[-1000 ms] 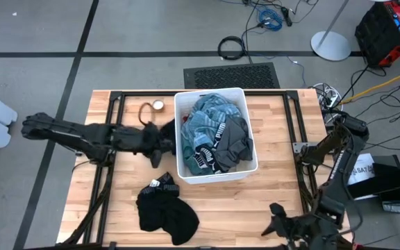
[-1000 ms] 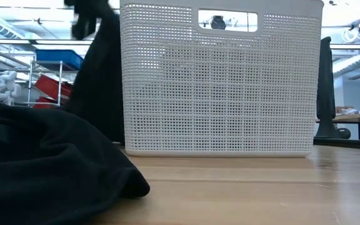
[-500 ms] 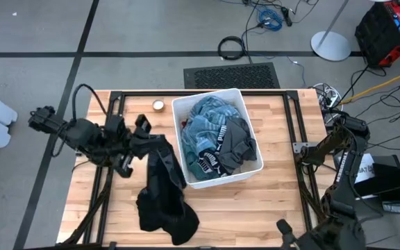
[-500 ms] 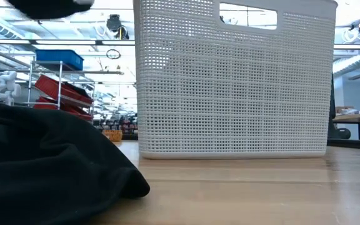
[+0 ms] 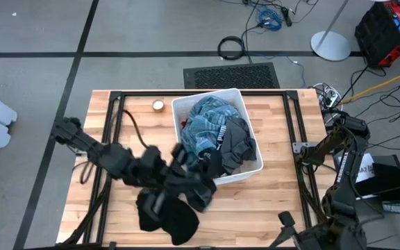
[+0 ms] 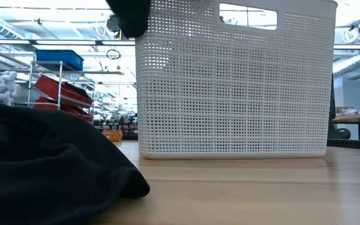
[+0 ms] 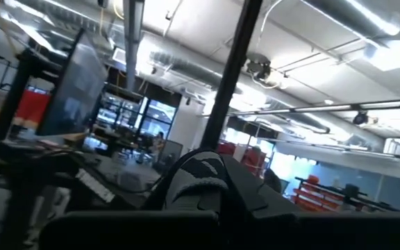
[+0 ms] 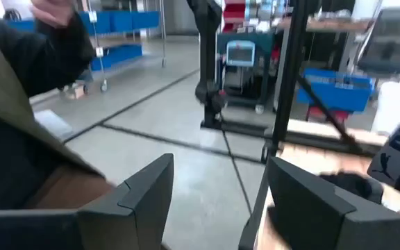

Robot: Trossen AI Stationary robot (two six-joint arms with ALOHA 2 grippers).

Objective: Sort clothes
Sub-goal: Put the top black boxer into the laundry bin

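Note:
A white bin (image 5: 252, 167) on the wooden table holds teal-grey striped, dark grey and black clothes (image 5: 214, 132). In front of the bin's near left corner my left gripper (image 5: 189, 182) is raised and shut on a black garment (image 5: 196, 194). The left wrist view shows this garment (image 7: 200, 184) with a white-marked band, seen against the ceiling. A black pile (image 5: 162, 217) lies on the table below it, and fills the left of the low view as the pile (image 6: 42, 162). My right gripper (image 8: 217, 201) stands open off the table's near right corner and holds nothing. My left gripper is shut on the black garment, and a bunch of it with the white-marked band (image 7: 198, 187) bulges out between the fingers. The fingers slant upward. The rest hangs below the gripper (image 5: 201, 201). I cannot tell whether its lower end reaches the black pile.
A small round object (image 5: 158, 105) lies at the table's far left, beside the black frame rails (image 5: 113, 118). Bare wood (image 5: 255, 208) lies in front of the bin. In the low view the bin's mesh wall (image 6: 230, 81) fills the middle.
My left gripper has risen from beside the bin's left wall and swung toward the near edge and the right, tipping upward. It has drawn a black garment along and lifted it. The bin has shifted and turned a little on the table.

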